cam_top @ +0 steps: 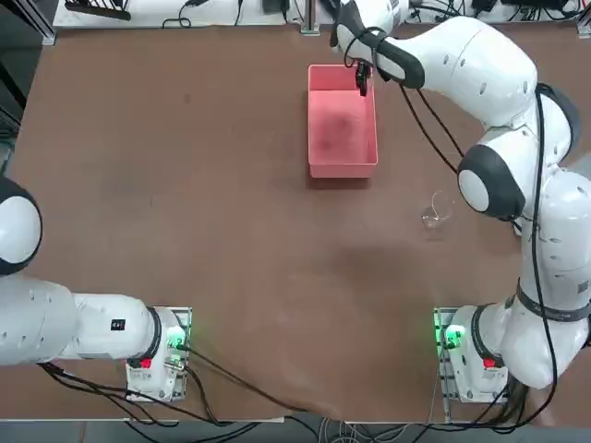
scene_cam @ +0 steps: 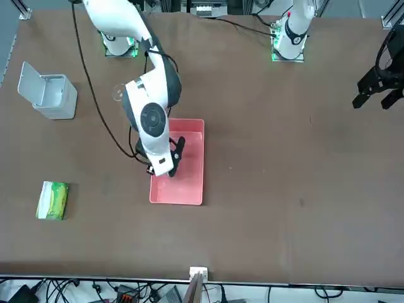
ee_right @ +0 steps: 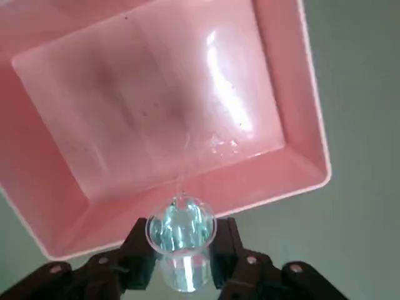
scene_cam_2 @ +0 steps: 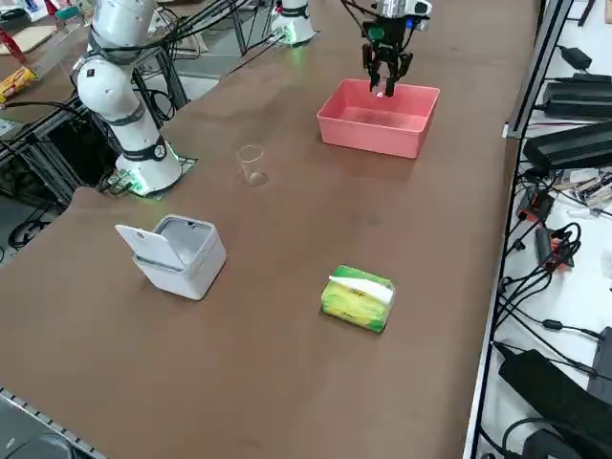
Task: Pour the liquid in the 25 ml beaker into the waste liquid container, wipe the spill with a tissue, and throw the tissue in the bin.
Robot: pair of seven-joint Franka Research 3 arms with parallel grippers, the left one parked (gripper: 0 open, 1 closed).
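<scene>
My right gripper (ee_right: 181, 265) is shut on the 25 ml beaker (ee_right: 181, 240), a tiny clear glass held between its dark fingers (ee_right: 137, 253). The beaker is tipped, mouth toward the waste liquid container (ee_right: 156, 94), a pink low-walled tray, and a thin thread of liquid runs from its lip into the tray. From above, the gripper (cam_top: 361, 85) hangs over the tray's far end (cam_top: 342, 138). From the side, the gripper (scene_cam_2: 385, 81) sits just above the tray's far wall (scene_cam_2: 382, 129). The bin (scene_cam_2: 177, 253), a pale grey box, stands with its lid open. The tissue is in view.
A larger clear beaker (cam_top: 436, 212) stands on the brown table between the tray and my right arm's base. A green tissue pack (scene_cam_2: 359, 298) with a white tuft lies beyond the bin (scene_cam: 50, 95), towards the table's far edge. Cables run along the table's edges.
</scene>
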